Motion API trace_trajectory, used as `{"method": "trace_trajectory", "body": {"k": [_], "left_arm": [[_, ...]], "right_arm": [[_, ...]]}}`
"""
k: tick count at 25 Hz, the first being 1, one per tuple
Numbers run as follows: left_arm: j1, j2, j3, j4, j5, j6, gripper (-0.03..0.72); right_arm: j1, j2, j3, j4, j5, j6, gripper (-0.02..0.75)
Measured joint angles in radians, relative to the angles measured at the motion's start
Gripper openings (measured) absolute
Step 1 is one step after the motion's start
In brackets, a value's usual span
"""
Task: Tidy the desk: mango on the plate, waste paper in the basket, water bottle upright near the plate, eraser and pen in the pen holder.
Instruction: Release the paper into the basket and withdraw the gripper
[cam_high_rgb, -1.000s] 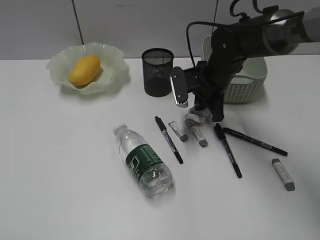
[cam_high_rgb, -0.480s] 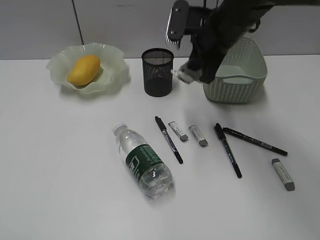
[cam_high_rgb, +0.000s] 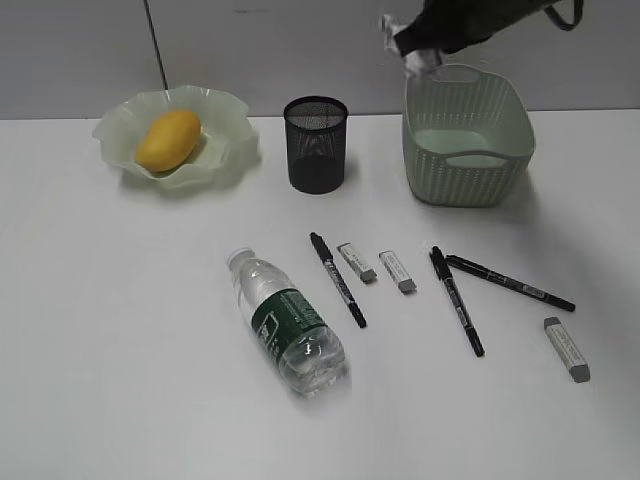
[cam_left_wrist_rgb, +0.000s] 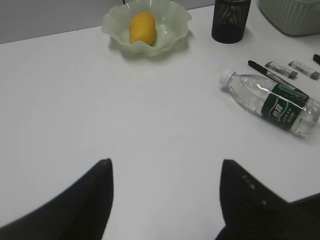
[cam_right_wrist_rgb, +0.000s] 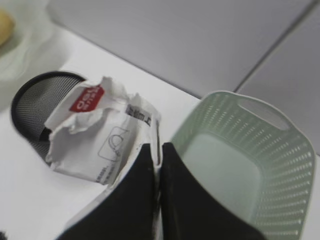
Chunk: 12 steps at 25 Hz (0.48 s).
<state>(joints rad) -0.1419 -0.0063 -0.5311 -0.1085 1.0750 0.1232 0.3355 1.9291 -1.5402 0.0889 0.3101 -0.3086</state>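
I see the waste paper (cam_right_wrist_rgb: 100, 131) pinched tight in my right gripper (cam_right_wrist_rgb: 156, 157), high in the air just beside the basket (cam_high_rgb: 467, 140). My left gripper (cam_left_wrist_rgb: 165, 170) hangs wide apart over the desk (cam_left_wrist_rgb: 125, 120), holding nothing.

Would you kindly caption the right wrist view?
Right tool pinching crumpled waste paper beside the basket.
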Motion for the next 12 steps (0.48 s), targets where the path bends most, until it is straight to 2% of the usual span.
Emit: {"method": "trace_trajectory", "body": {"k": [4,7,12], "left_arm": [[0.000,0.000,0.000,0.000,0.000,0.000,0.508],[0.000,0.000,0.000,0.000,0.000,0.000,0.508],[0.000,0.000,0.000,0.000,0.000,0.000,0.508]], "right_arm": [[-0.083,0.012,0.000,-0.001,-0.033,0.185,0.014],[-0.119,0.044,0.000,-0.002,-0.039,0.217,0.014],[-0.127,0.109,0.000,-0.029,-0.069,0.222,0.023]]}}
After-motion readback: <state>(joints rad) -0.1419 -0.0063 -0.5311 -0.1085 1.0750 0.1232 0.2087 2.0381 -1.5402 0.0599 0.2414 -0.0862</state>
